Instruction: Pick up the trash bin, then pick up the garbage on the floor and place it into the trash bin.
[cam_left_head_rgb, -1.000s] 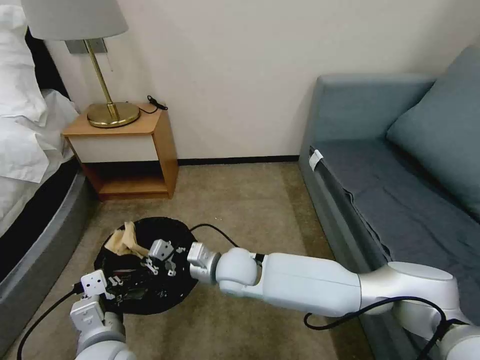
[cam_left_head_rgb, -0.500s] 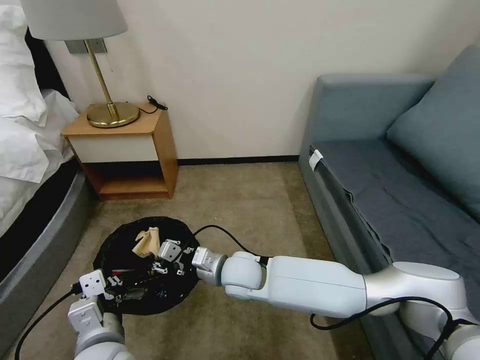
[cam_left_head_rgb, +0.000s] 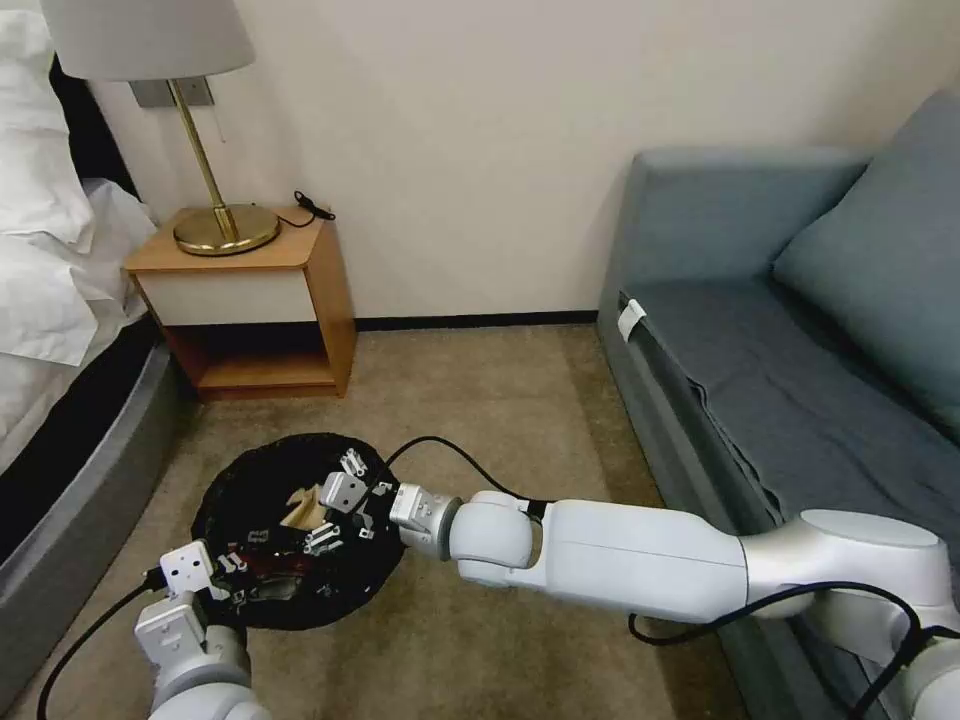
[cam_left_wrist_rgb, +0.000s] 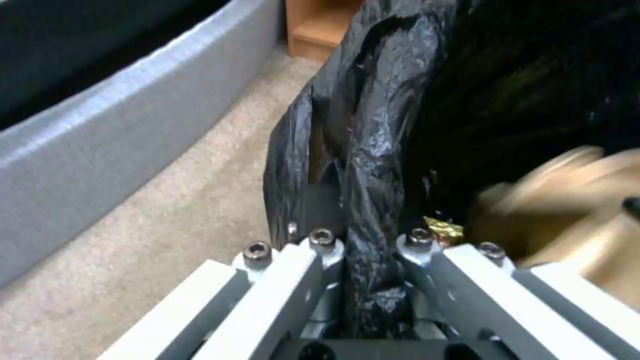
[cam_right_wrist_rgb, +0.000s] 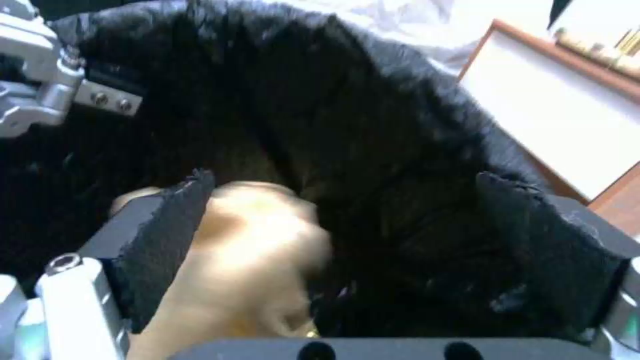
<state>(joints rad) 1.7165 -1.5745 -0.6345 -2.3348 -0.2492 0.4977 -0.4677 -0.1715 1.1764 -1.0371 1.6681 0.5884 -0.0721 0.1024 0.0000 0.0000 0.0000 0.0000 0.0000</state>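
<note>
With my left gripper (cam_left_wrist_rgb: 363, 280) pinching the bin (cam_left_head_rgb: 250, 470) rim, my right gripper (cam_left_head_rgb: 335, 510) hangs over its mouth, jaws spread, the paper (cam_right_wrist_rgb: 247, 260) dropping inside. Drop-off step, I judge; next calls for lifting clear.

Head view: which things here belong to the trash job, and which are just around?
Job: trash bin, gripped at its rim by the left gripper; tan paper under the open right gripper.
Around: lamp, nightstand, sofa, bed.

Beige carpet floor (cam_left_head_rgb: 480, 400); nightstand (cam_left_head_rgb: 250, 300), grey sofa (cam_left_head_rgb: 780, 400), bed (cam_left_head_rgb: 60, 420) standing on it
</note>
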